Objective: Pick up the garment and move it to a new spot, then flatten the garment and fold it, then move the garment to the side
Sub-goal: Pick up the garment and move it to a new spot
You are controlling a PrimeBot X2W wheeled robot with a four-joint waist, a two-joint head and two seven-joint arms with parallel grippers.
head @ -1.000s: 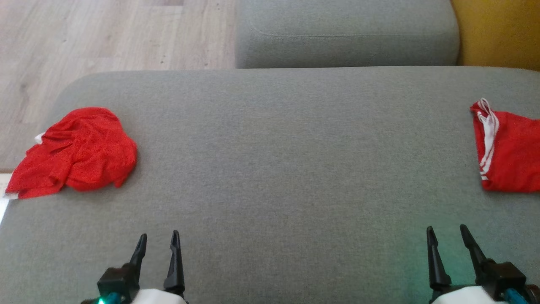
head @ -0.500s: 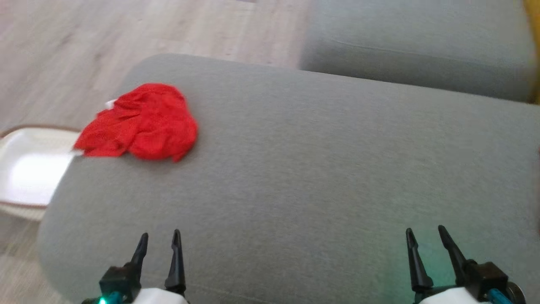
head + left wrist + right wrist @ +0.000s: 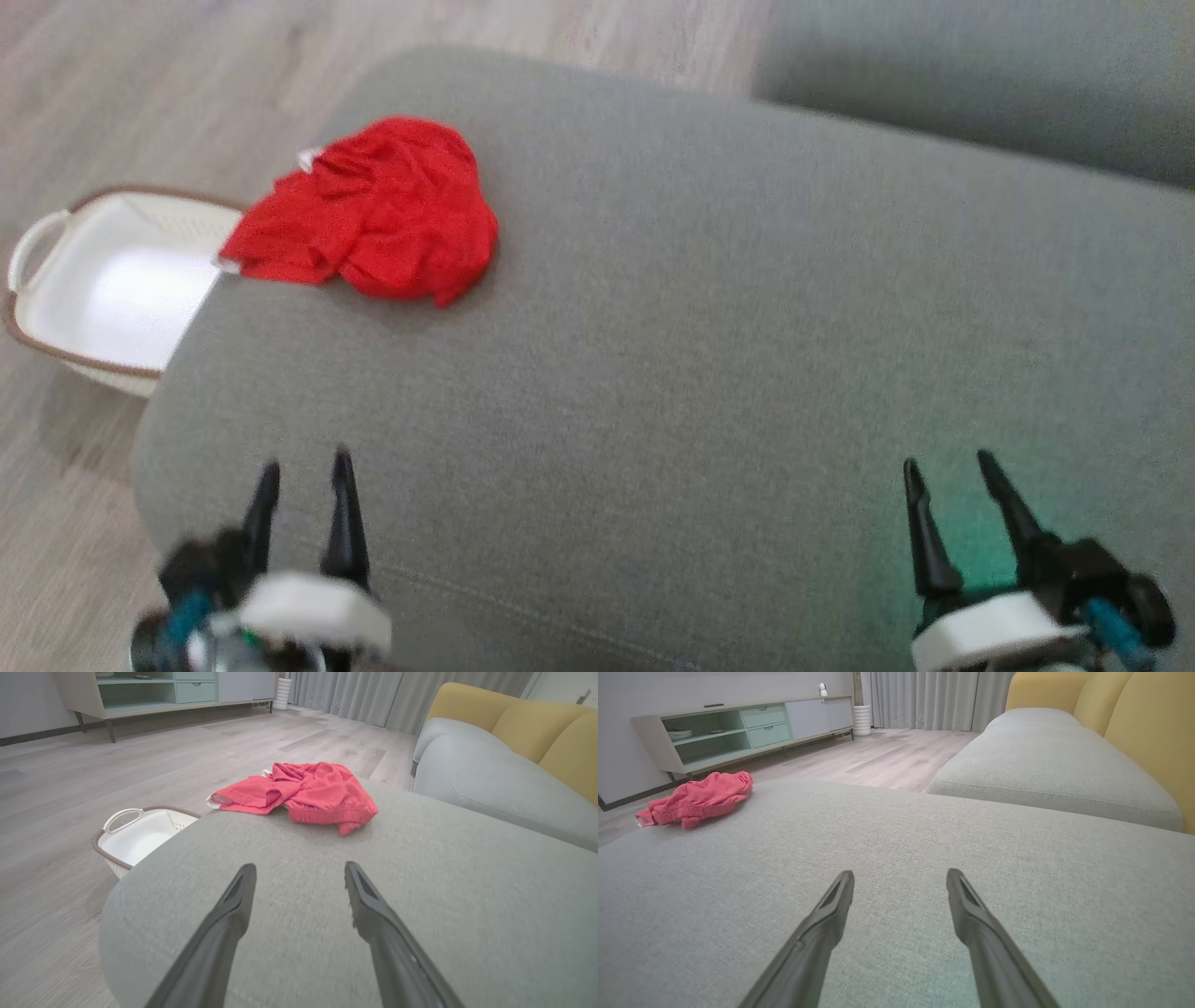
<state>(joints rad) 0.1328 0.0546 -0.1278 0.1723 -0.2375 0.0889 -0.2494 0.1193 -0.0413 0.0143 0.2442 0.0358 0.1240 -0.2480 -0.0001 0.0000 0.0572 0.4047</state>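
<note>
Left gripper (image 3: 306, 461) hangs over the near left corner of the grey ottoman (image 3: 709, 308). Its fingers are spread apart with nothing between them. Right gripper (image 3: 948, 460) is over the ottoman's near right part, fingers likewise released and empty. Crumpled red garment (image 3: 373, 219) lies in a heap at the ottoman's far left edge, one flap overhanging it, well apart from both grippers. White laundry basket (image 3: 56, 308) stands on the wood floor (image 3: 140, 84), just beside the ottoman's left side. Grey sofa seat (image 3: 980, 84) lies beyond the ottoman's far right.
</note>
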